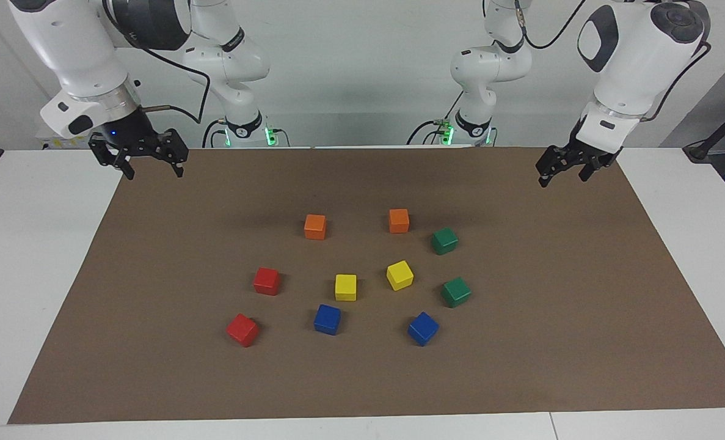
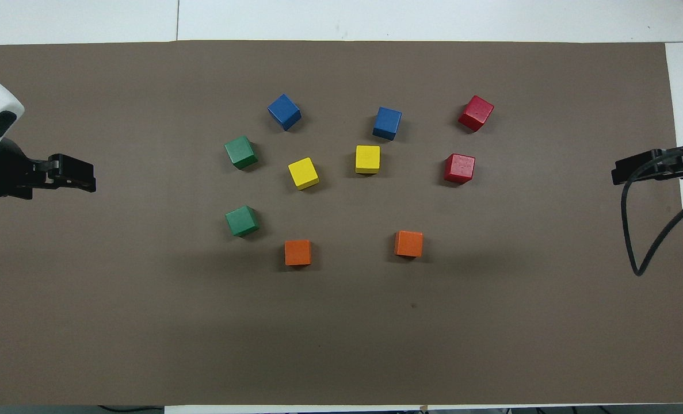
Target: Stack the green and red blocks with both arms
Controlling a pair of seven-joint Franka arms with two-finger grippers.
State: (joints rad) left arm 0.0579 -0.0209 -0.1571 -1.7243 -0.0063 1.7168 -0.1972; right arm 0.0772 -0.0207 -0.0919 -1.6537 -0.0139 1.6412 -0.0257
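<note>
Right pincer (image 1: 150,166) up over the brown mat (image 1: 582,305) edge at its arm's end of the bench (image 1: 26,256), fingers spread, holding nothing. Two red blocks (image 1: 267,281) (image 1: 242,330) toward the right arm's end; two green blocks (image 1: 444,241) (image 1: 456,292) toward the left arm's end, all single, unstacked. Left pincer (image 1: 562,173) over its own mat edge, spread, empty.

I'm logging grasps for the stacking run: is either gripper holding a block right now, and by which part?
Nothing is held. The left gripper and right gripper hang open over the mat's end edges; all cubes lie on it.
</note>
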